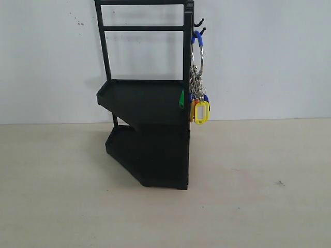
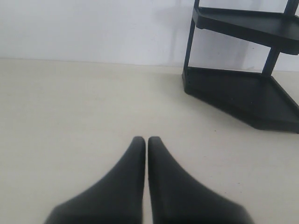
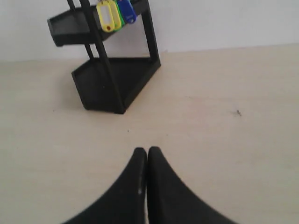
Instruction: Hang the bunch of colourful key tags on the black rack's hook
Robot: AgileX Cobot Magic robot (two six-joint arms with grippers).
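Observation:
The colourful key tag bunch [image 1: 198,88] hangs from the lower hook [image 1: 202,32] on the black rack's [image 1: 150,134] tall right post. Its blue-sleeved ring sits over the prong, and the yellow, red and blue tags dangle beside the upper tray. From the right wrist camera, the tags [image 3: 112,14] show at the rack's [image 3: 114,84] top. My left gripper [image 2: 147,139] is shut and holds nothing, well above the table, with the rack [image 2: 243,88] well ahead. My right gripper [image 3: 147,149] is also shut and holds nothing, well back from the rack. Neither gripper appears in the exterior view.
A second, upper hook [image 1: 199,21] on the same post carries nothing. A white wall [image 1: 269,62] stands right behind the rack. The pale table [image 1: 258,196] stretches in front and to both sides. A small dark speck [image 1: 280,182] lies on it at the right.

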